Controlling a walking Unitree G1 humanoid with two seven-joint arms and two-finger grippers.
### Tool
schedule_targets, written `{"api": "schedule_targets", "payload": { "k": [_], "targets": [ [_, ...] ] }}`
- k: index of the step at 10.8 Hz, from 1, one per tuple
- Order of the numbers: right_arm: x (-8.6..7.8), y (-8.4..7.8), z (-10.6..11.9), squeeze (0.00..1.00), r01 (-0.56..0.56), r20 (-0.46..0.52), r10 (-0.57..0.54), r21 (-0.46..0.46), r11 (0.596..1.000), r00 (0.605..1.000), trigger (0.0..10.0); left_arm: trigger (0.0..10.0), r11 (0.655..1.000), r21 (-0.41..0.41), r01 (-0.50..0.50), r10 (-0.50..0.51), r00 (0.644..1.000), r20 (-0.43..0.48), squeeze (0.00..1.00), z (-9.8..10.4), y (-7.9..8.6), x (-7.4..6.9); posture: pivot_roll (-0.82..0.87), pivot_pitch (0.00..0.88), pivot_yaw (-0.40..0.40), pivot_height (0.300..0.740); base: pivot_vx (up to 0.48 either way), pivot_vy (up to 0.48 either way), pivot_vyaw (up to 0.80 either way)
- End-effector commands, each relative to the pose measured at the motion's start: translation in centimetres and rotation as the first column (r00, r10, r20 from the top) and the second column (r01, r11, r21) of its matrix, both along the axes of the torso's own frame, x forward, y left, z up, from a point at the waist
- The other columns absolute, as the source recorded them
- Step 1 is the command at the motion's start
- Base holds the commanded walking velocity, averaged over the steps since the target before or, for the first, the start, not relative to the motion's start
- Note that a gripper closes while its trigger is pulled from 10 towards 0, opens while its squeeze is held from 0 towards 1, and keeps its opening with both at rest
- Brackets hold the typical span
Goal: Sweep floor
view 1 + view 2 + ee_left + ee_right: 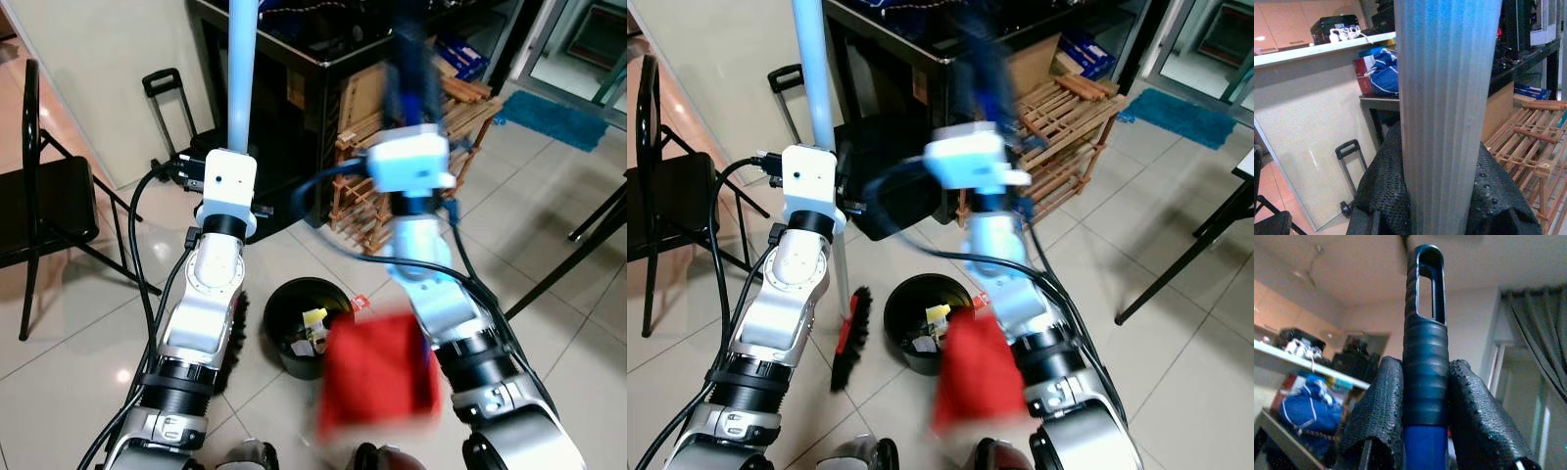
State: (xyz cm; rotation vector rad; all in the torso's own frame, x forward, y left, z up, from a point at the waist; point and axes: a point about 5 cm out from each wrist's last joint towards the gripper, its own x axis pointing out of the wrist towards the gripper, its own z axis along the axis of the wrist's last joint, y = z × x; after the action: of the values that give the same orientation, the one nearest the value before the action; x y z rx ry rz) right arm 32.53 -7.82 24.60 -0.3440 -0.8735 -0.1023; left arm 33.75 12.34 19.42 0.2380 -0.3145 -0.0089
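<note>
Our left gripper (pixel 1444 196) clamps the broom pole (pixel 240 73) at upper left; our right gripper (pixel 1425 401) clenches the dustpan handle (pixel 1422 333). The red dustpan (pixel 380 387) hangs at lower centre beside the black bin (pixel 299 338), open tile floor (pixel 78 333) lower left. No writing is legible.

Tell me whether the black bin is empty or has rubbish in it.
Not empty. The black bin stands upright on the tiles, and scraps of litter, one pale yellow, lie inside it. How full, cannot tell.

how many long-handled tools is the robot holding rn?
2. Left gripper is shut on the pale blue broom pole, on the robot's left. Right gripper is shut on the dark blue handle, with the blurred red dustpan low beside the black bin.
</note>
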Motion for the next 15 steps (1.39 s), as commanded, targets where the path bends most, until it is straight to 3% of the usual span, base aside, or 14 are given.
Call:
{"api": "schedule_targets", "payload": {
  "k": [1, 4, 7, 8, 10, 12, 14, 15],
  "targets": [
    [0.1, -0.4, 0.3, 0.0, 0.004, -0.004, -0.004, 0.003, 1.0, 1.0, 10.0, 10.0, 1.0, 0.025, 0.01, -0.011, 0.999, 0.05, 0.0, 1.1, -0.3, 0.0, 0.11, 0.127, 0.024, 0.74, 0.0, 0.0, 0.0],
    [1.0, -1.3, -0.8, 0.0, 0.013, -0.116, -0.005, 0.063, 0.998, 0.993, 10.0, 10.0, 0.999, 0.026, 0.019, -0.02, 0.999, 0.048, 0.0, 1.0, -0.4, 0.0, 0.1, 0.127, 0.026, 0.74, 0.0, 0.0, 0.0],
    [2.3, -3.1, -2.5, 0.0, 0.044, -0.27, 0.02, 0.227, 0.973, 0.963, 10.0, 10.0, 0.999, 0.027, 0.02, -0.021, 0.999, 0.041, 0.0, 0.8, -0.4, 0.0, 0.11, 0.123, 0.026, 0.74, 0.0, 0.0, 0.0],
    [2.8, -4.4, -1.9, 0.0, 0.062, -0.24, -0.004, 0.235, 0.97, 0.971, 10.0, 10.0, 0.999, 0.028, 0.021, -0.022, 0.999, 0.04, 0.0, 0.7, -0.4, 0.0, 0.1, 0.119, 0.027, 0.74, 0.0, 0.0, 0.0],
    [3.6, -5.5, -0.4, 0.0, 0.064, -0.18, -0.028, 0.197, 0.978, 0.983, 10.0, 10.0, 0.999, 0.029, 0.024, -0.026, 0.999, 0.04, 0.0, 0.8, -0.4, 0.1, 0.1, 0.109, 0.032, 0.74, 0.0, 0.0, 0.0],
    [5.0, -5.9, 1.3, 0.0, 0.052, -0.18, -0.014, 0.207, 0.977, 0.984, 10.0, 10.0, 0.999, 0.031, 0.036, -0.037, 0.999, 0.039, 0.0, 0.8, -0.6, 0.2, 0.11, 0.097, 0.034, 0.74, 0.0, 0.0, 0.0],
    [6.7, -5.4, 1.4, 0.0, 0.007, -0.275, 0.065, 0.253, 0.968, 0.959, 10.0, 10.0, 0.998, 0.035, 0.042, -0.044, 0.998, 0.04, 0.0, 0.9, -0.6, 0.3, 0.11, 0.077, 0.038, 0.74, 0.0, 0.0, 0.0],
    [7.5, -5.3, 0.7, 0.0, -0.012, -0.361, 0.133, 0.319, 0.948, 0.923, 10.0, 10.0, 0.998, 0.035, 0.045, -0.047, 0.998, 0.039, 0.0, 0.8, -0.6, 0.3, 0.11, 0.063, 0.04, 0.74, 0.0, 0.0, 0.0]
  ]
}}
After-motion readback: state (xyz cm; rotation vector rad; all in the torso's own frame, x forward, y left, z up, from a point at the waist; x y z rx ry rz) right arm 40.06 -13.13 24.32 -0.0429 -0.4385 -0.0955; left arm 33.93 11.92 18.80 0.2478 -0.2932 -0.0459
